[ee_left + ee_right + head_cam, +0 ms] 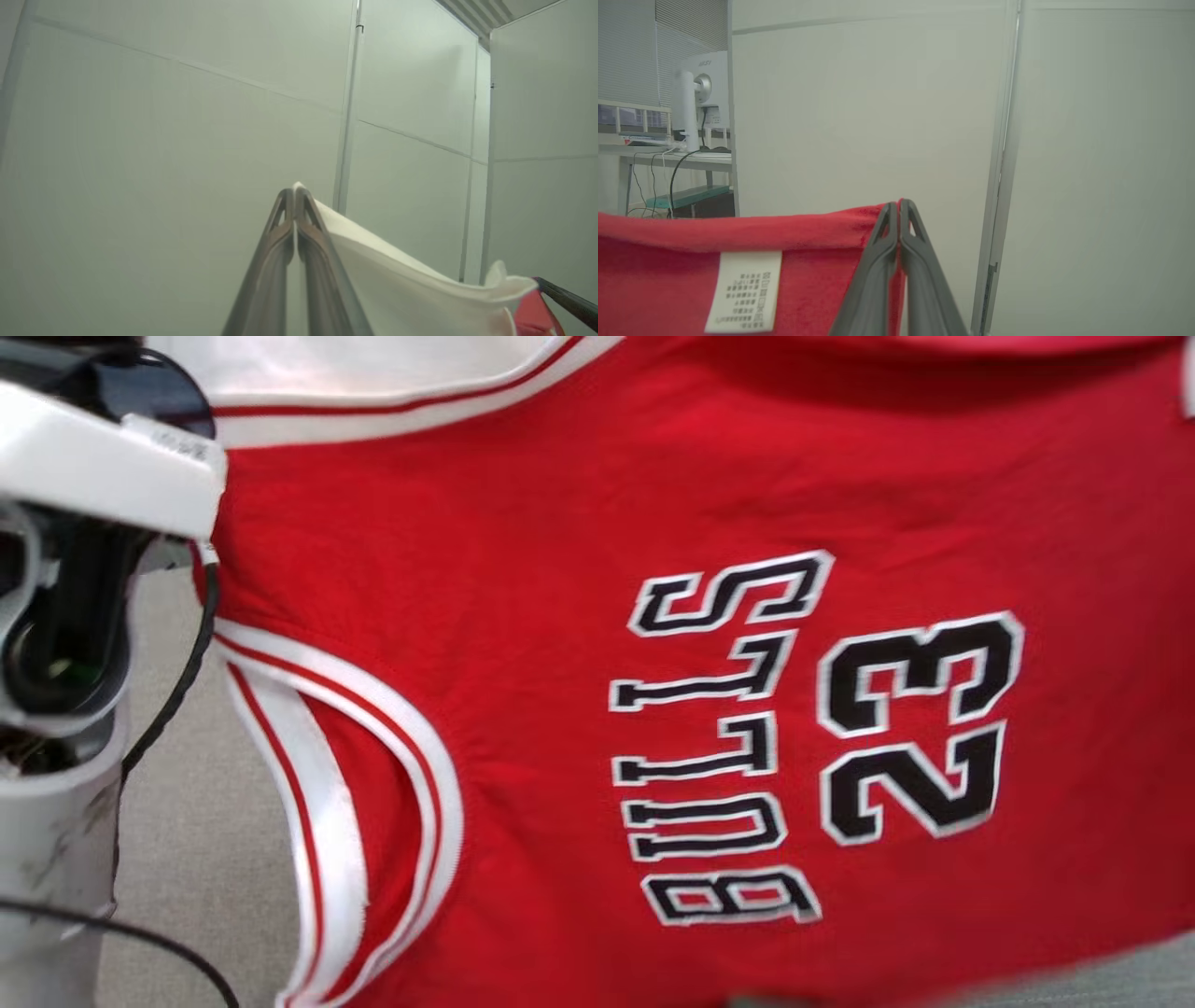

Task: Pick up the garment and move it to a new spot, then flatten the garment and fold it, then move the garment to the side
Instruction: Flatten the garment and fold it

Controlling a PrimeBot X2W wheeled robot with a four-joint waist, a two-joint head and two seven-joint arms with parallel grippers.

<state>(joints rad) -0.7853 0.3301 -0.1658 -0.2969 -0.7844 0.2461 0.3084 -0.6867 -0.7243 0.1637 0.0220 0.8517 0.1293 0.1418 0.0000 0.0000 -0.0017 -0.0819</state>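
A pale grey surface point(196, 803) lies beneath everything in your head view. The red garment point(523, 644) spreads across most of it, its black-and-white lettering point(719, 737) turned sideways. The pale left arm point(84, 476) stands at the garment's left edge.

In your left wrist view, plain wall panels point(140, 140) form the background. The left end effector point(294, 191) is pinched fully closed on the garment's white trim point(397, 284), which runs away from the fingertips towards the lower right.

In your right wrist view, the right end effector point(900, 205) is likewise clamped closed on the red hem. The cloth stretches left of the fingers, with a white care label point(743, 291) just beside them. A monitor point(707, 88) sits far beyond, to the upper left.
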